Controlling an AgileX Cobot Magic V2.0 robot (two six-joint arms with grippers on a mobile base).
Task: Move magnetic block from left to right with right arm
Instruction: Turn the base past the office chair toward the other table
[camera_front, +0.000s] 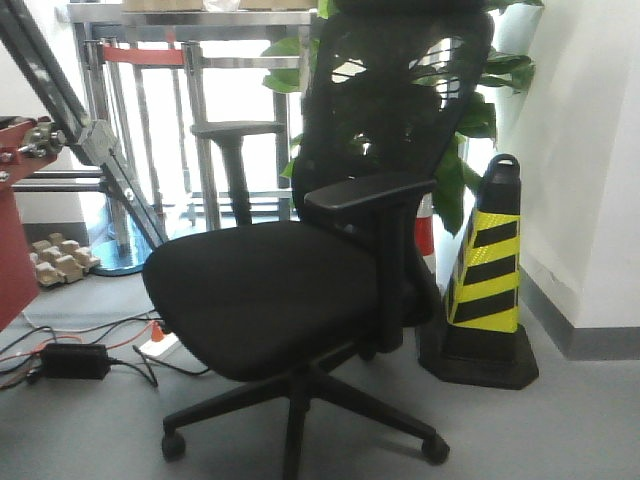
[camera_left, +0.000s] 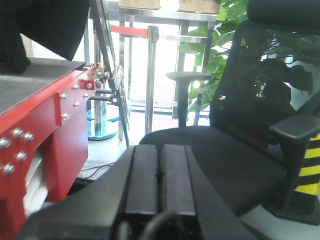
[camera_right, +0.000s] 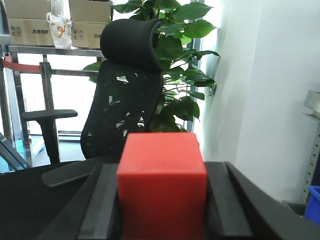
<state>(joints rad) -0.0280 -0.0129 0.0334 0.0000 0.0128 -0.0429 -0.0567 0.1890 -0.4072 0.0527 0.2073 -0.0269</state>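
Right wrist view settles the main question: the magnetic block (camera_right: 161, 175) sits squarely between the fingers of the right gripper (camera_right: 162, 202), pinched on its two side faces, with one flat face turned to the camera. As a cube it has no long axis to mind — the grip looks centred and the block level. Behind it are only an office chair (camera_right: 127, 90), a leafy plant (camera_right: 180, 65) and a white wall (camera_right: 270, 100), and no tabletop is in sight, so I judge the block is carried in the air. The set-down spot on the right shows in no view. The left gripper (camera_left: 160, 175) has its fingers pressed together on nothing and points toward the chair seat — the right arm alone has the block. What remains, by my reading, is the carry rightward and the release.
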